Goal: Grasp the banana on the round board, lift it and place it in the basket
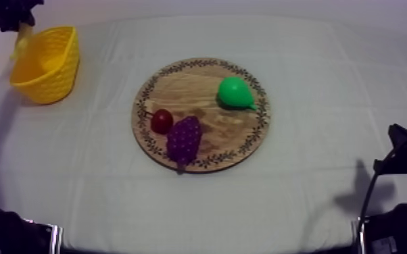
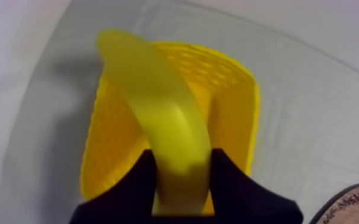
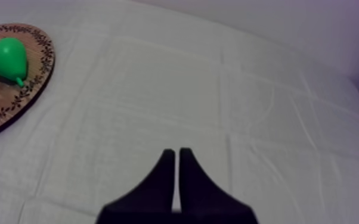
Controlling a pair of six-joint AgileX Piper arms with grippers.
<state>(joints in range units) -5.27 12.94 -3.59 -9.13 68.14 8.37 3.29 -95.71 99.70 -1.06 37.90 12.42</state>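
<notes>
Left claw, in its wrist view, clamps banana over yellow basket.

Held banana over yellow basket

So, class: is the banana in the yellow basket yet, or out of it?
Out. The left gripper is shut on the banana, holding it over the yellow basket and its open top.

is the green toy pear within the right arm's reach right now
Probably yes: the right gripper holds nothing, and only bare grey-white cloth lies between it and the green toy pear.
</notes>
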